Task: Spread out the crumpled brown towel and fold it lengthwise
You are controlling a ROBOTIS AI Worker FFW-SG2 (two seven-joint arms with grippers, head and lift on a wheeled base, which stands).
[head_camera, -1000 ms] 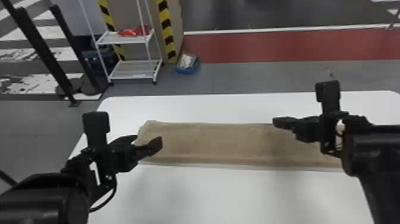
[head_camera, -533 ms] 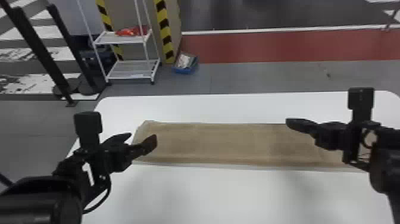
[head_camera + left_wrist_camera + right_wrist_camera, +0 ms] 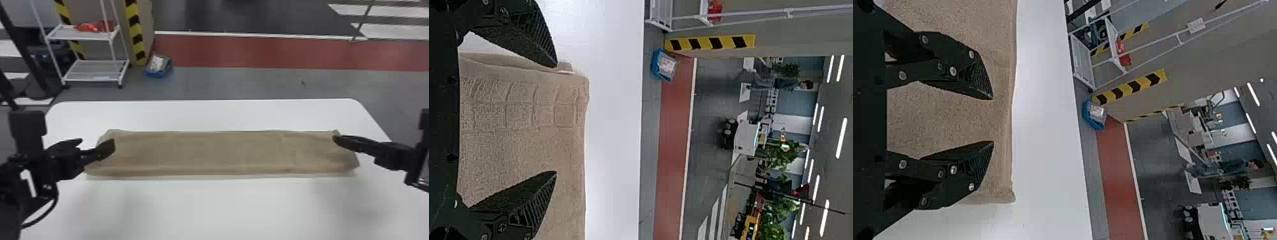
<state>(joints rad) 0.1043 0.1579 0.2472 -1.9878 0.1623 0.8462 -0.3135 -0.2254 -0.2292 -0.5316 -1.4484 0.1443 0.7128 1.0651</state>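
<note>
- Head view looks forward and down over the white table (image 3: pixel 223 210).
- Wrist views, turned sideways, peer from close above the towel (image 3: pixel 223 153) toward the room.
- All three share the blue bin (image 3: pixel 158 74) and red floor strip (image 3: pixel 271 52).

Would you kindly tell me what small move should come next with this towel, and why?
Probably draw the left gripper and the right gripper back from the brown towel: it lies as a long, flat, folded strip on the table, and both sets of jaws stand open over its ends, gripping nothing.
</note>
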